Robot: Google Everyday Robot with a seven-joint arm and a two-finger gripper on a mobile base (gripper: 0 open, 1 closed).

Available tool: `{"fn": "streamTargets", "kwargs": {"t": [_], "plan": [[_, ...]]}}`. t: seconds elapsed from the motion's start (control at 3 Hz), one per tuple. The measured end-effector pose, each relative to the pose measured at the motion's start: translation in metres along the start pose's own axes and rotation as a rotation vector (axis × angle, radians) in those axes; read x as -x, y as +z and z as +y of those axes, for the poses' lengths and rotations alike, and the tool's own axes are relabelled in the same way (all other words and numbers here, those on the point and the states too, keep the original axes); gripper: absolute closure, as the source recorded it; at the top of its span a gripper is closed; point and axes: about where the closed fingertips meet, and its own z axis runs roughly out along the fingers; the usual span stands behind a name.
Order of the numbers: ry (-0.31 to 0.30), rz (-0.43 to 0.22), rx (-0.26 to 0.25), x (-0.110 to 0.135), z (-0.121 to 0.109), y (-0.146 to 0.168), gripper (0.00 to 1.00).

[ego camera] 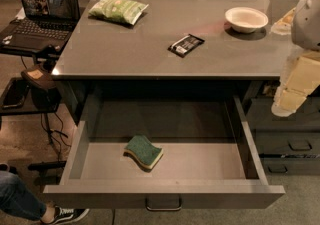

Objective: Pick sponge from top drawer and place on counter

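The sponge (144,152) has a dark green top over pale yellow foam. It lies flat on the floor of the top drawer (162,193), a little left of its middle. The drawer is pulled fully out below the counter (150,54), with its small metal handle at the front. My gripper (286,103) hangs at the right edge of the view, beside the counter's front right corner. It is above and to the right of the drawer and well apart from the sponge. Nothing shows in it.
On the counter lie a light green snack bag (118,8), a black packet (186,45) and a white bowl (246,19). A laptop (44,6) sits on a side table at left. Dark drawers (295,144) stand at right. A person's shoe (65,214) is at bottom left.
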Motion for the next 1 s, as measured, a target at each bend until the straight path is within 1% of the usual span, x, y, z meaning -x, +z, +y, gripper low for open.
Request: {"fn": "streamTargets", "kwargs": {"t": [0.33, 0.67, 1.0], "plan": [[0.0, 0.0, 0.0, 0.0, 0.0, 0.0, 0.0], [-0.012, -0.011, 0.003, 0.005, 0.001, 0.004, 0.0], [-0.068, -0.064, 0.041, 0.032, 0.011, 0.042, 0.0]]}}
